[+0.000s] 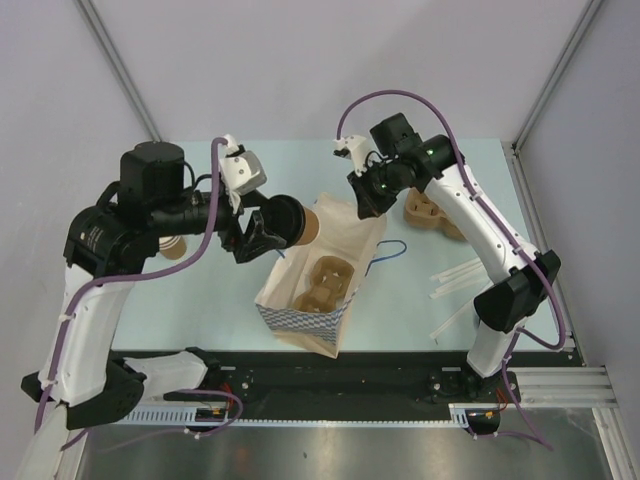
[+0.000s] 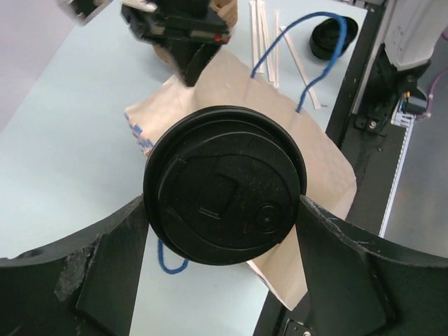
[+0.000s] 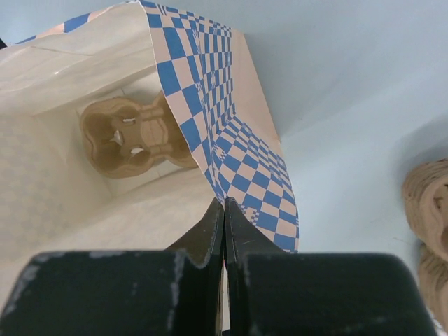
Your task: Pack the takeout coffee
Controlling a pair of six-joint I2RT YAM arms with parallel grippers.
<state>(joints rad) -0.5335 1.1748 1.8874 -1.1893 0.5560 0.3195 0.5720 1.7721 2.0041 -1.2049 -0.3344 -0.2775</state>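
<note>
The takeout coffee (image 1: 296,222), a brown paper cup with a black lid (image 2: 224,183), lies sideways in my left gripper (image 1: 270,232), which is shut on it just above the upper left rim of the paper bag (image 1: 300,320). In the left wrist view the fingers (image 2: 105,259) press on both sides of the lid, with the bag (image 2: 318,164) beneath. My right gripper (image 1: 368,200) is shut on the bag's far rim (image 3: 231,175) and holds the mouth open. A brown cup carrier (image 1: 325,285) lies inside the bag and also shows in the right wrist view (image 3: 129,133).
A stack of spare carriers (image 1: 425,212) sits behind the right gripper. Loose straws (image 1: 455,280) lie at the right. A stack of lidless cups (image 1: 172,247) stands under the left arm. A loose black lid (image 2: 332,35) lies near the table edge. The bag's blue handle (image 1: 390,250) trails right.
</note>
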